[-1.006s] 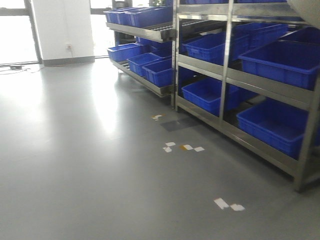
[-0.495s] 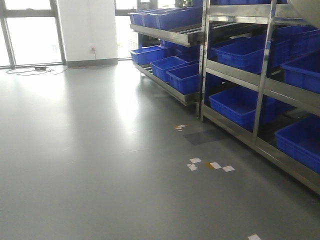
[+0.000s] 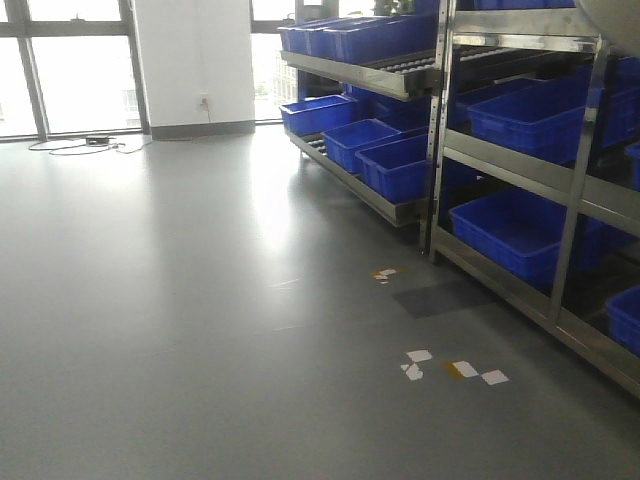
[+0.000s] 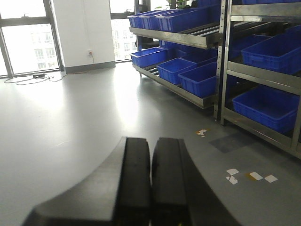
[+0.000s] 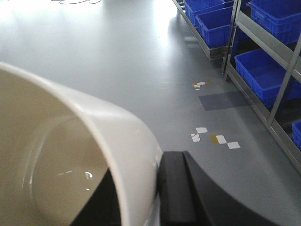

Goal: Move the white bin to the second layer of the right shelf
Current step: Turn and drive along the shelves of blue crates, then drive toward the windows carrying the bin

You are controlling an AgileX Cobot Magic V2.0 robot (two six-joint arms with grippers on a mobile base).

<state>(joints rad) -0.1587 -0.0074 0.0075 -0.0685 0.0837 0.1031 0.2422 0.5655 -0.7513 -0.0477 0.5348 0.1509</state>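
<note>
Carrying stage: the white bin [image 5: 70, 155] rides in the right gripper [image 5: 141, 193], whose jaws pinch the tub's rim wall. The outer finger [image 5: 176, 188] presses the outside, while its partner is mostly hidden inside the mouth. The left gripper [image 4: 150, 174] hangs ahead with its two pads pressed together on nothing. The bin is out on open grey floor, well apart from the steel rack [image 3: 560, 200] and to the left of it. Blue crates [image 3: 510, 225] fill the rack's levels, and tape marks [image 3: 455, 368] lie on the floor just in front of its foot.

By the look of it, the job is only at the approach. The next move calls for closing on the rack, then lifting the bin to a free stretch of rollers.

The right shelf second layer can be singled out here. One roller level [image 3: 400, 68] shows at the rack's far end, and the near bays are cut off at the frame edge. A pale curve in the front view's top corner may be the bin's rim.
</note>
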